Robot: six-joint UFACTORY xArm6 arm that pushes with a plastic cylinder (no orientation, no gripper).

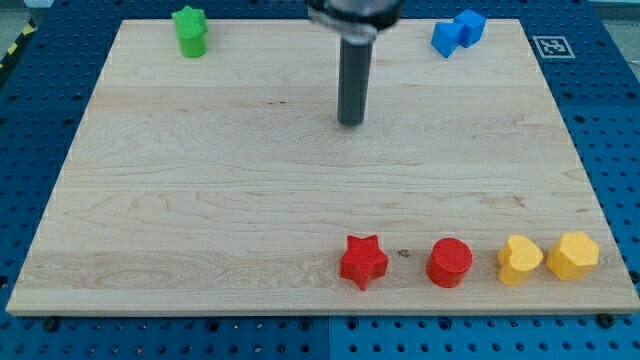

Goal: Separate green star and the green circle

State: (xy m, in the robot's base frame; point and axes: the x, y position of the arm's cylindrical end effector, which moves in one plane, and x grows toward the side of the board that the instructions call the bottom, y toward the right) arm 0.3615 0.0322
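There are no jaws on this arm, so there is no open or closed state to tell; it ends in a straight dark rod, and my tip (350, 123) rests on the table (200, 200) a little above its middle, nearer the top edge than the bottom. The rod stands upright, smooth and round, its upper end blurred at the view's top.

The green star (189, 31) sits in the table's top-left corner, well apart from my tip. It looks like a chunky plastic piece with pointed lobes; which way its points face is hard to make out, and no long axis shows. A separate green circle can be told apart from it, just in front and touching; two green shapes are visible there.

Two blue blocks (458, 32) touch each other in the top-right corner, angular in form.

Along the bottom edge, toward the right corner, stand a red star (363, 262), a red cylinder (450, 263), a yellow heart-like block (520, 259) and a yellow hexagonal block (573, 255), the two yellow ones just beside each other.

The table is pale wood with fine horizontal grain, lying on a blue perforated base (40, 150).
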